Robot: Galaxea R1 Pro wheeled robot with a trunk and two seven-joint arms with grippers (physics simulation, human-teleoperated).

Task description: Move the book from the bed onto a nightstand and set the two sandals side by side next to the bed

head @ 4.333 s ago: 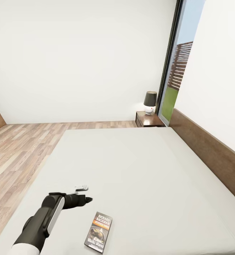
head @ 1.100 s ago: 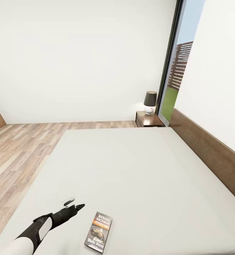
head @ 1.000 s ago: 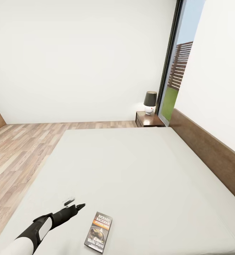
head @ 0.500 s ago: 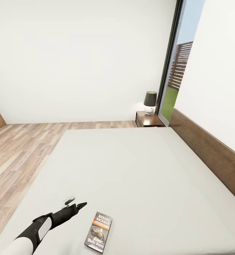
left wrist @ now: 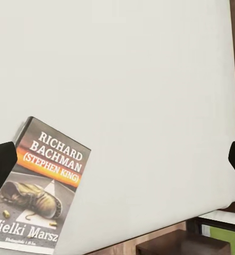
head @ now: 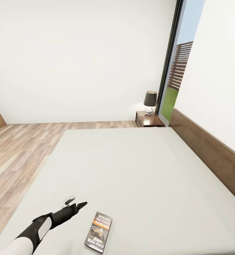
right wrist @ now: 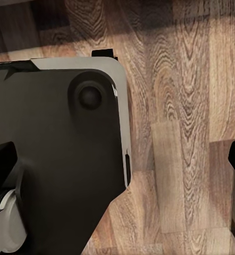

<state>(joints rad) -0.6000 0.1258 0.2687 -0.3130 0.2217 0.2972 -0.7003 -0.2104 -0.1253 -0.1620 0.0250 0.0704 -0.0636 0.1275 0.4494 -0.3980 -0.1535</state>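
A small lamp [head: 150, 102] with a dark shade and a white round base stands in the far corner. Outside the glass are a brown slat fence [head: 179, 66], a strip of green lawn [head: 169, 101] and blue sky [head: 193, 19].

The bed [head: 131, 166] runs from the near edge of the view to the far wall, its brown headboard [head: 209, 152] along the right. The book [head: 98, 232] lies flat near the mattress's near edge. The left gripper [head: 80, 204] hovers just beside the book, apart from it, fingertips wide apart. A nightstand [head: 148, 119] stands at the bed's far right corner, bearing a lamp [head: 150, 102].
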